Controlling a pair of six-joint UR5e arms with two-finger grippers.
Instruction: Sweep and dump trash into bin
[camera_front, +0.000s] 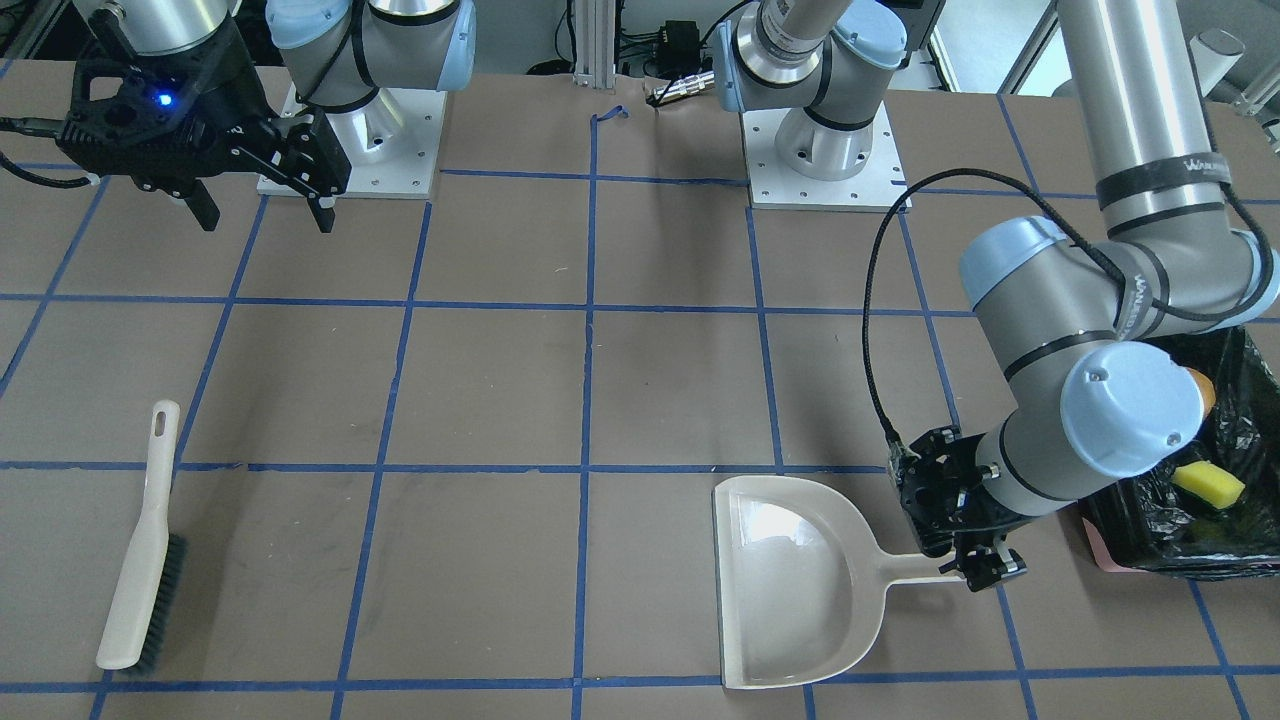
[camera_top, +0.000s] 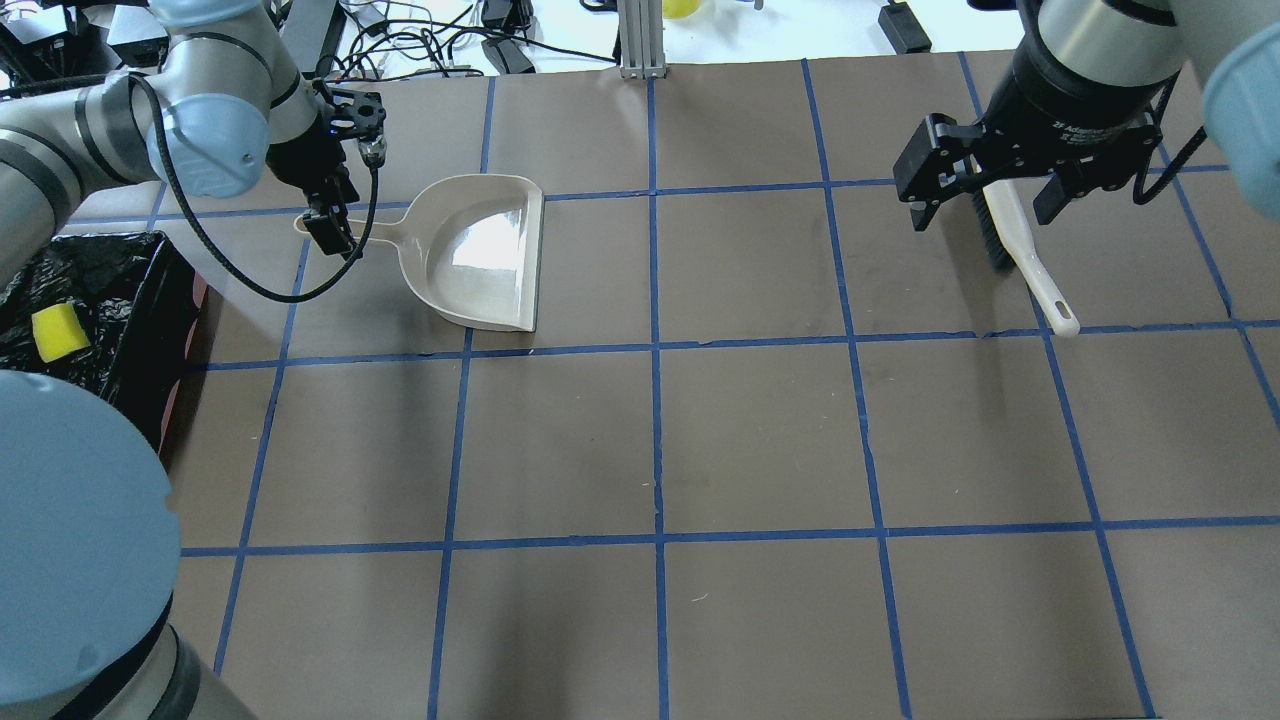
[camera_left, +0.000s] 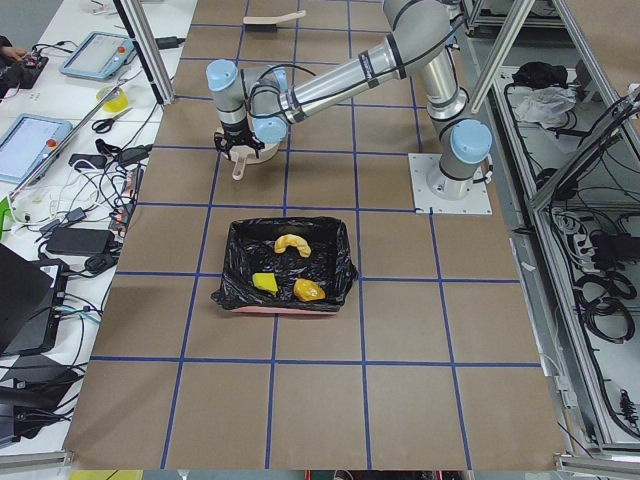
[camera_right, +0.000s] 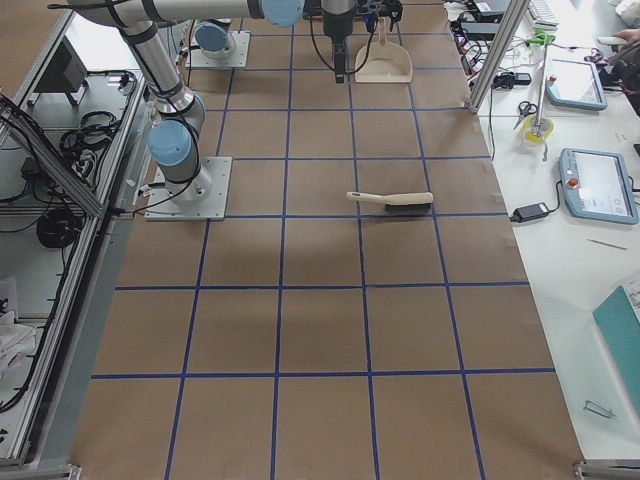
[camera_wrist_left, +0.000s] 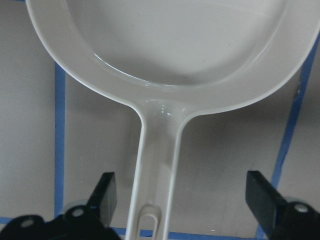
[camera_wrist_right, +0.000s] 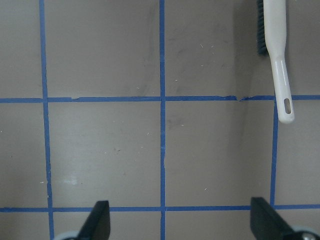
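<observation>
The bin (camera_left: 235, 292), lined with a black bag, holds the trash: a curved croissant-like piece (camera_left: 292, 243), a yellow wedge (camera_left: 264, 284) and a golden-brown lump (camera_left: 308, 291). The wedge (camera_front: 1207, 483) also shows in the bin (camera_front: 1235, 545) in the front view. The beige dustpan (camera_top: 480, 250) lies flat and empty on the table. My left gripper (camera_wrist_left: 182, 200) is open, its fingers above the dustpan's handle (camera_wrist_left: 155, 170) without touching it. My right gripper (camera_wrist_right: 180, 220) hangs open and empty above the table, to one side of the brush (camera_top: 1020, 245).
The brush (camera_front: 145, 555) lies flat on the table, bristles to one side. Blue tape lines grid the brown table (camera_front: 600, 400). The two arm bases (camera_front: 825, 150) stand at the robot's edge. Tablets and cables lie on a side bench (camera_right: 590, 170).
</observation>
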